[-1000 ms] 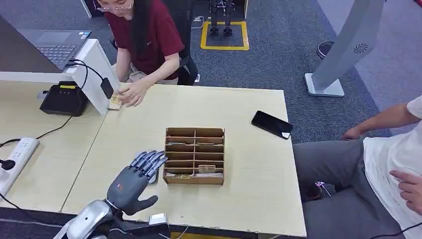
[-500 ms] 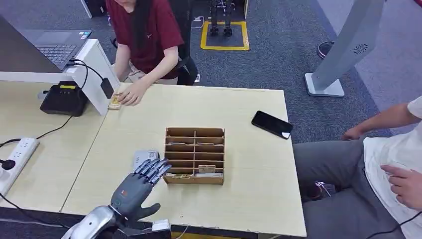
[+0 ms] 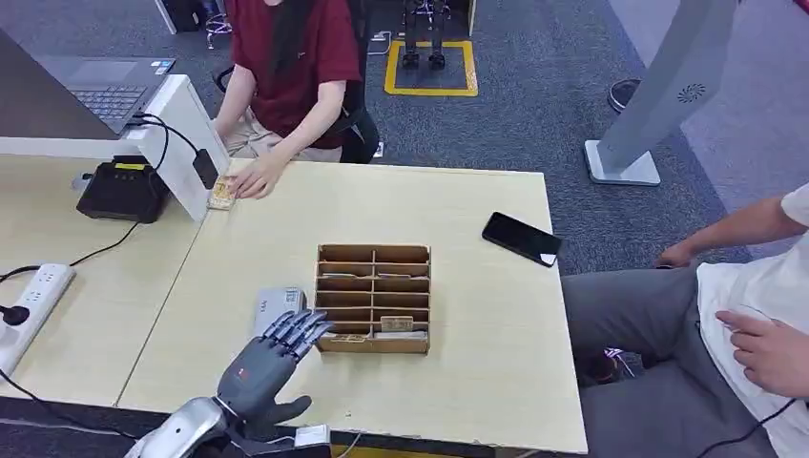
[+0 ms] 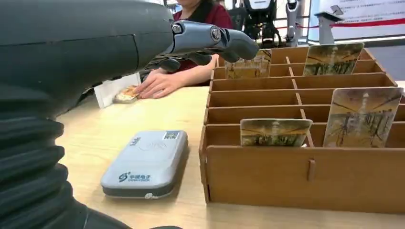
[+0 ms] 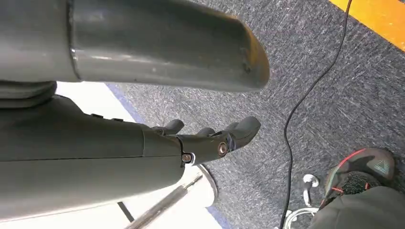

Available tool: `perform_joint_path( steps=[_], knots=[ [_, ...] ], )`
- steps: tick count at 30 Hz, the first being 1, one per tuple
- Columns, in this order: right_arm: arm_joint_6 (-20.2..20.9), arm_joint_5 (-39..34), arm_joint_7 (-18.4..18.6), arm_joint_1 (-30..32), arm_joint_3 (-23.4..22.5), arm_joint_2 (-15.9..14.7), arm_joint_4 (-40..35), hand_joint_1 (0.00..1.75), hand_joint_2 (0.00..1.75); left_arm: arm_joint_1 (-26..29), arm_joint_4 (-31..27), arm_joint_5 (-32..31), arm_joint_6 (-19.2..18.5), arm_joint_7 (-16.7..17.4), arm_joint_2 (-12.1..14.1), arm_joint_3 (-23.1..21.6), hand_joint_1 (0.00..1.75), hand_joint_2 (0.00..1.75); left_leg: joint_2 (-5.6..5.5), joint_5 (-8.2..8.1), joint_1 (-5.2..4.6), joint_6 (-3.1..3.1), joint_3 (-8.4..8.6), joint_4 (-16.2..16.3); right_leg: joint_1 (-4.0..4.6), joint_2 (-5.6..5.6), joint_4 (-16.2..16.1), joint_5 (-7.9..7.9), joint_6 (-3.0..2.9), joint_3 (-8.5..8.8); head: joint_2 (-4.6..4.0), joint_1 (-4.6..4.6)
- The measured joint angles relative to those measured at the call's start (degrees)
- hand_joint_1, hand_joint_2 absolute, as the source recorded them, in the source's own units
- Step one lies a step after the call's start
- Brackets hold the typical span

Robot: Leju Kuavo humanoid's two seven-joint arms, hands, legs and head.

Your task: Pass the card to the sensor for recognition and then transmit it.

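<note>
A wooden card rack [image 3: 373, 298] stands in the middle of the table, with several printed cards [image 4: 276, 132] upright in its slots. A grey card reader [image 3: 275, 303] lies flat just left of the rack; the left wrist view shows the reader [image 4: 146, 162] close up. My left hand [image 3: 269, 358] hovers open near the table's front edge, fingers stretched toward the rack's front left corner, holding nothing. My right hand [image 5: 205, 138] hangs over the carpet with its fingers loosely extended and empty.
A black phone [image 3: 521, 238] lies at the table's right side. A person in red across the table rests a hand [image 3: 250, 178] on a small stack of cards beside a white stand. A second person sits at the right. A power strip [image 3: 33, 301] and black terminal [image 3: 122, 189] sit left.
My left hand has drawn back toward the front edge, uncovering the card reader. The person in red has leaned back; the seated person's hand has shifted.
</note>
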Motion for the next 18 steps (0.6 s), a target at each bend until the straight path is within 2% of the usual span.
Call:
perform_joint_path(
  steps=[11,18],
  knots=[
    [0.0,0.77,0.96,-0.19,0.0,0.39,-0.04,0.0,0.0,-3.33,2.66,0.31,0.09,1.48,-4.59,-0.55,0.0,1.75,-0.01,0.0,0.0,0.0,0.01,0.01,0.0,-0.02,0.0,0.01,0.01,0.02,-0.02,0.02],
    [0.09,1.03,1.03,-0.41,0.0,0.57,-0.07,0.0,0.0,-4.71,4.42,0.7,-0.07,2.3,-6.1,-0.55,0.0,1.75,-0.01,0.0,0.0,0.0,0.01,0.01,0.0,-0.02,0.0,0.01,0.01,0.01,0.0,0.0]
  ],
)
